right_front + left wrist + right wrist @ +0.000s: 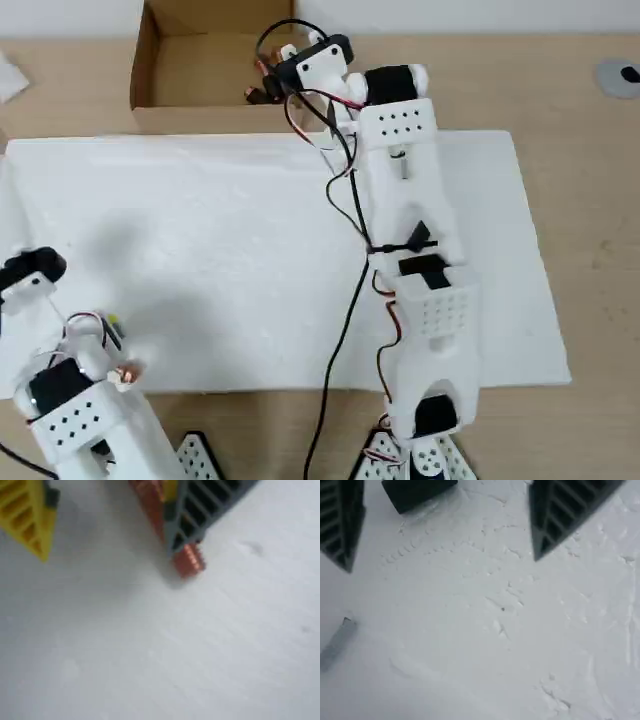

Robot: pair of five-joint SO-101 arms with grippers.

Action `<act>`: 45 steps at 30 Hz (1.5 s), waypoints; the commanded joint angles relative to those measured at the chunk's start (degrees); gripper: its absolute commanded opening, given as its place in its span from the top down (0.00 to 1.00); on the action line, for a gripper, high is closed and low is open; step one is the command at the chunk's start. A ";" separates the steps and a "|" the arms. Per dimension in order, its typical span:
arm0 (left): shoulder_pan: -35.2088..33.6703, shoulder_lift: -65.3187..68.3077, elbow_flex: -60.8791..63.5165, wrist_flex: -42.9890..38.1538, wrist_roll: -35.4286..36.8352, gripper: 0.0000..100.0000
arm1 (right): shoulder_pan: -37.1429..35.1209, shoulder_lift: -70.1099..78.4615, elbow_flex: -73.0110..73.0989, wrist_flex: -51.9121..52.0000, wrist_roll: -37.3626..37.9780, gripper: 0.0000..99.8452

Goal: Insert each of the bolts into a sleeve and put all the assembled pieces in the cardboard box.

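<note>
Table (590, 180): tan, carrying a white foam sheet (200, 260).
Cardboard box (145, 70): open-topped, just beyond the sheet's far edge.
Right gripper (442, 562): jaws spread wide above the sheet.
Left gripper (107, 555): yellow and grey jaws well apart.
Bolt (189, 562): copper, threaded, against the grey jaw's tip, over the sheet.

High view: fixed overhead, looking down on the surface (590, 200), cardboard box (150, 70) at its far edge. Left wrist view: close above the white sheet (150, 655), facing down past the left pincer (107, 552). Right wrist view: likewise, past the right pincer (442, 560). All share the sheet.
</note>
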 commanded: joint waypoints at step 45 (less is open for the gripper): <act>-0.88 68.70 -34.37 3.60 2.90 0.88 | -1.54 -3.47 7.96 0.79 -0.70 0.73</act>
